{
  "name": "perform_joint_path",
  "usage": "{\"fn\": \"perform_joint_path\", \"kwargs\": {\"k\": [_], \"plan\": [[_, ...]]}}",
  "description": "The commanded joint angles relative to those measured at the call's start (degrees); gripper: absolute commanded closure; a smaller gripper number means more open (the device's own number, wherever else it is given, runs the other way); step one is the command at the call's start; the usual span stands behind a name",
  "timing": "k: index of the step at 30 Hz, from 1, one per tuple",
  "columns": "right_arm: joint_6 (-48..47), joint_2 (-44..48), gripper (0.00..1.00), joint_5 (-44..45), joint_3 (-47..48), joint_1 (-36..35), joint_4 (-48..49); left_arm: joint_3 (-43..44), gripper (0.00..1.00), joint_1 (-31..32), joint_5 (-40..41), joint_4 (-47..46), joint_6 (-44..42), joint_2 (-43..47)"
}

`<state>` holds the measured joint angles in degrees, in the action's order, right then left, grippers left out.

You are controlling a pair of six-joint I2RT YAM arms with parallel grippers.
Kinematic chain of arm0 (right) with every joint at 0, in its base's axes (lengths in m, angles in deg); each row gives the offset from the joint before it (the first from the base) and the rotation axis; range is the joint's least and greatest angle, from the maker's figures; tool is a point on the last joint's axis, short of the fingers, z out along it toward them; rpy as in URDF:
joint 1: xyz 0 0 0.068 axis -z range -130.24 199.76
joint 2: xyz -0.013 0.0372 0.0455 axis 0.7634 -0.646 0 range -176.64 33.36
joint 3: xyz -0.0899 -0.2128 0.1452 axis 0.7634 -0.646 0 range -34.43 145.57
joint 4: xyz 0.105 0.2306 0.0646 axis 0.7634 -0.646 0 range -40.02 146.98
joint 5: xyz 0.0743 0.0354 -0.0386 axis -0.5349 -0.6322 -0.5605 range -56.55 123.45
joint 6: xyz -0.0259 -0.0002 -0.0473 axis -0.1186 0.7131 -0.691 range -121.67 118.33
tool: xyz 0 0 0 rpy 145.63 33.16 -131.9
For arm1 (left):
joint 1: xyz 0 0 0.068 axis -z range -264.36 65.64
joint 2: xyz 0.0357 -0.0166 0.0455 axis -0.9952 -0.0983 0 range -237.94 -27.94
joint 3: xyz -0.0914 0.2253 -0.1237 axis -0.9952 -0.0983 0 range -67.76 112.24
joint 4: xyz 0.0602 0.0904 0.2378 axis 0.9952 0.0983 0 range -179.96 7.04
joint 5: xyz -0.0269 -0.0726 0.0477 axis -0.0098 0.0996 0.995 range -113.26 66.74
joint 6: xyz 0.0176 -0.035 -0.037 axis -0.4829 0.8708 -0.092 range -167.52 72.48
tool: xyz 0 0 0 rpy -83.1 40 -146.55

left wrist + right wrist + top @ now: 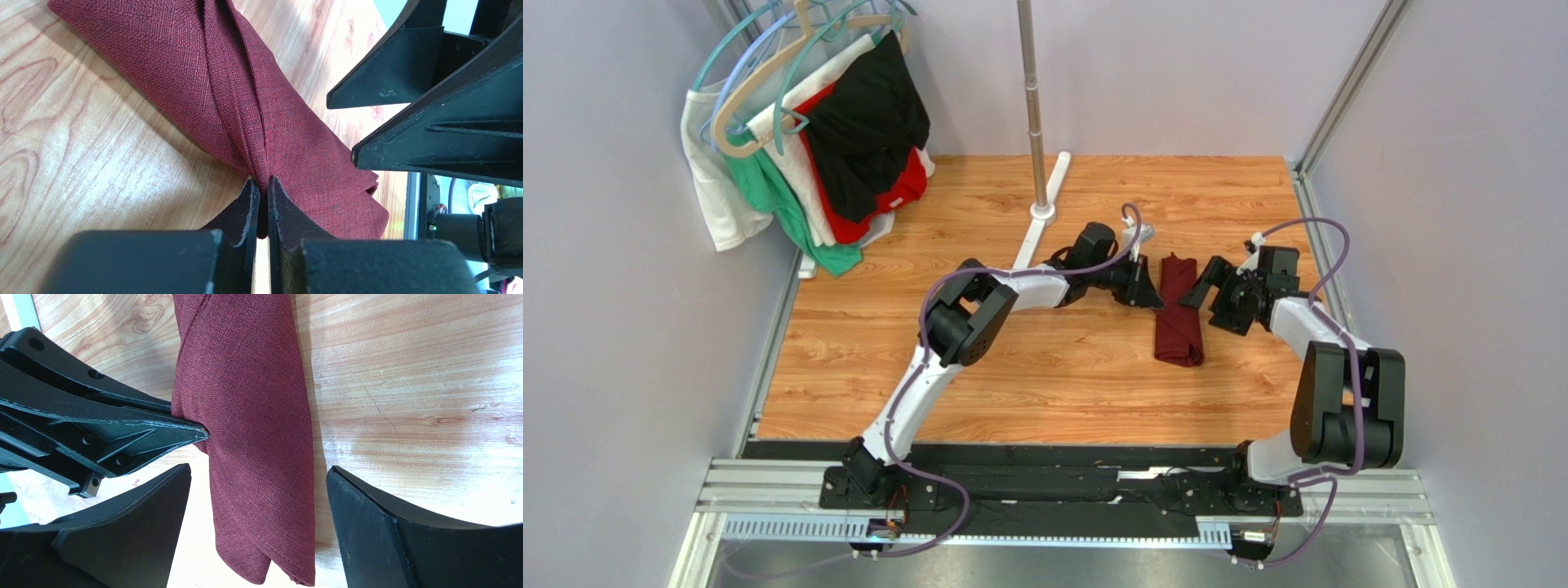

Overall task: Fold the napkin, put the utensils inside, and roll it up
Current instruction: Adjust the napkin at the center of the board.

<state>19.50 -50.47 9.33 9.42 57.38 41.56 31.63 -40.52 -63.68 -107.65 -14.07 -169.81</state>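
The maroon napkin [1178, 316] lies on the wooden table as a long, narrow folded bundle [251, 435]. My left gripper [262, 180] is shut on a raised fold of the napkin [245, 92] at the bundle's left side, and cloth shows pinched between its tips. From the other side my right gripper [259, 471] stands open at the bundle's right side, one finger reaching over its edge and the other right of it, with neither touching the cloth. In the top view the left gripper [1151, 294] and the right gripper [1205, 294] face each other across the napkin. The utensils are hidden or out of view.
Garments on hangers [817, 135] hang at the back left. A metal pole [1030, 74] rises from a white base [1044, 208] behind the left arm. Grey walls and a metal rail [1320, 245] bound the tabletop [1038, 380].
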Motion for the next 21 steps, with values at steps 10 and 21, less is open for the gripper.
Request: {"fn": "perform_joint_path", "kwargs": {"k": [10, 21], "plan": [[0.5, -0.6, 0.15, -1.3, 0.5, 0.4, 2.5, -5.3, 1.0, -3.7, -3.8, -6.1, 3.7, 3.3], [0.7, -1.2, 0.15, -2.3, 0.4, 0.3, 2.9, -8.6, 1.0, -5.2, -6.8, -14.5, 7.8, 5.2]]}}
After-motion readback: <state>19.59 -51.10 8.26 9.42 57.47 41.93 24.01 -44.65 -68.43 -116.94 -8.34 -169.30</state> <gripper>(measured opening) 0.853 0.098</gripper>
